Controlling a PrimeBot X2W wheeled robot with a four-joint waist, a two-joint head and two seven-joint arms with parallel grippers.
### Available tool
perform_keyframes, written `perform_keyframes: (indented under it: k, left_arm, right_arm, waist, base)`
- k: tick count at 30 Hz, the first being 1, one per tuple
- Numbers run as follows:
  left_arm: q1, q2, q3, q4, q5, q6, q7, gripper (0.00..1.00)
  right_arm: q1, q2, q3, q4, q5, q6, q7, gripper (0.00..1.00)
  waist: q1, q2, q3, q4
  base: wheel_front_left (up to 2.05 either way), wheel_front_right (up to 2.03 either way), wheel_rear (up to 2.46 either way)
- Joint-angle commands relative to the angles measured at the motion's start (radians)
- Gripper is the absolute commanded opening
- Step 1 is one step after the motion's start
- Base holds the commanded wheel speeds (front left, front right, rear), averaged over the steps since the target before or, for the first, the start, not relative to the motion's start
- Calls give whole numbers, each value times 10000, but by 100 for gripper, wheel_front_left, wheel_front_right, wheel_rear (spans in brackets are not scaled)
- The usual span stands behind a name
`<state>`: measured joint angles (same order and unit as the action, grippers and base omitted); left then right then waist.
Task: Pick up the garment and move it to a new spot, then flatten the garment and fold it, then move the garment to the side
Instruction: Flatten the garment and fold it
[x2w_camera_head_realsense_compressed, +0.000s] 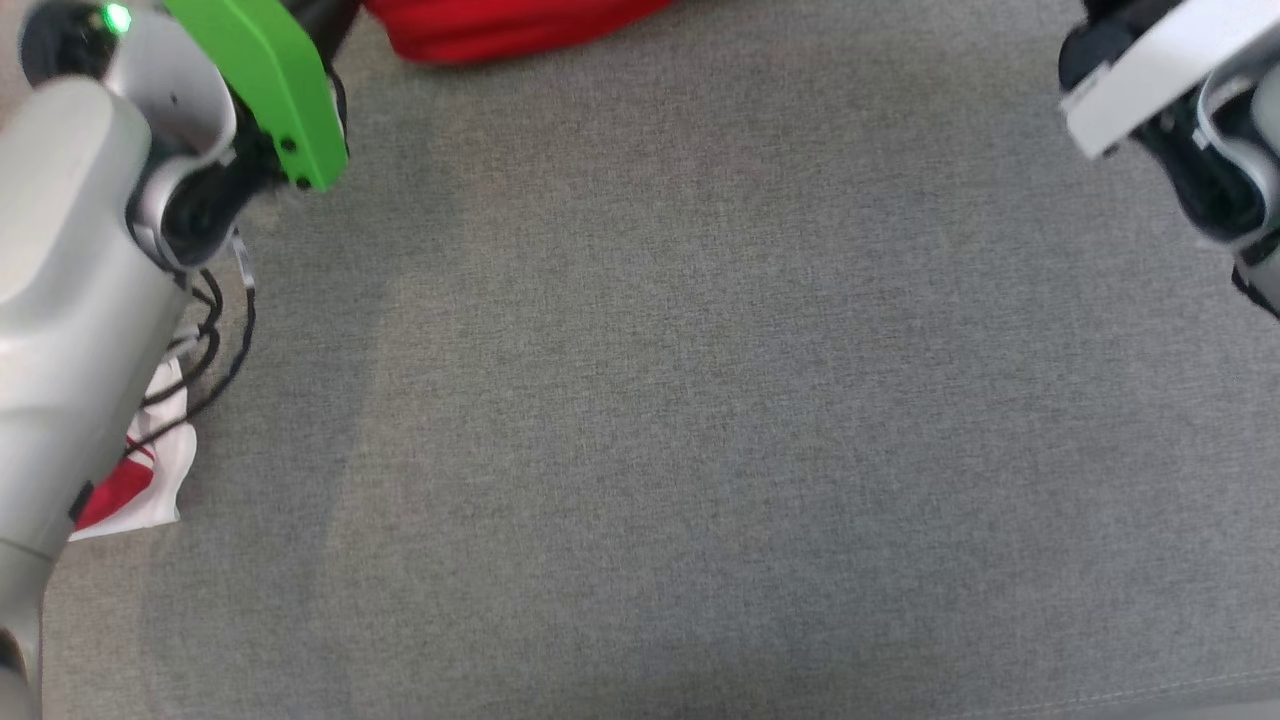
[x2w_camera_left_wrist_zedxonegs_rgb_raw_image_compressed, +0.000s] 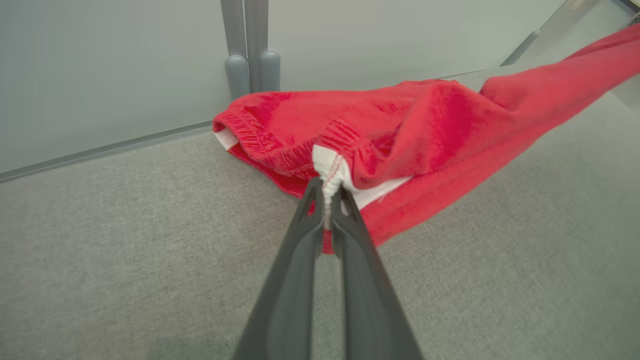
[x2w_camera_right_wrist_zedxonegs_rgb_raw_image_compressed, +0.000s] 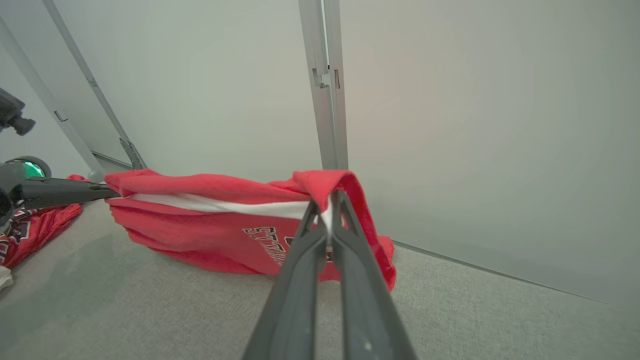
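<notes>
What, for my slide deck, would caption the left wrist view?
Left hand pinching the red garment by its white-lined edge over a grey fabric surface.

Pale forearm; green cover; dark left end effector

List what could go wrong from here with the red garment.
The left gripper pinches only a small white hem fold of the red garment, so it may slip under pull. The right gripper holds a bunched edge; spreading could leave creases. A red-and-white garment by the left arm might get dragged.
</notes>
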<state>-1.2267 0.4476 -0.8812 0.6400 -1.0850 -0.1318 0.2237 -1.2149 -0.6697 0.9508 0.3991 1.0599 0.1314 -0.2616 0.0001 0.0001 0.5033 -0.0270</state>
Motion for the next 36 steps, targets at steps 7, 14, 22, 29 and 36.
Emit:
perform_keyframes:
  k: [7,14,22,29,36]
  left_arm:
    - [1795,709,-523,-844,-1365,28,1775,0]
    - [3213,1292,-790,-2128,-2087,359,2675,0]
    - [4615,2197,-1036,-4350,-2871,1133,3554,0]
    - [5456,3025,-1191,-6420,-3509,1852,4266,0]
    - [5343,3260,-943,-7102,-3849,2419,4445,0]
  right_arm:
    - [1621,-841,1555,-559,1072,-14,887,0]
    - [2518,-1316,2477,-1174,2032,-13,1917,0]
    - [3486,-2274,2870,-2624,3479,-11,3262,0]
    - [4239,-3430,2888,-3966,4906,-7,4099,0]
    - [3785,-3885,2569,-4372,4921,-7,4244,0]
  waist:
    - [-1,-1,-1873,-129]
    - [-1,-1,-3014,-293]
    - [-1,-1,-3668,-298]
    - [-1,-1,-3863,-149]
    - [-1,-1,-3613,6]
  base:
    - [0,0,0]
    - [0,0,0]
    - [0,0,0]
    - [0,0,0]
    - [0,0,0]
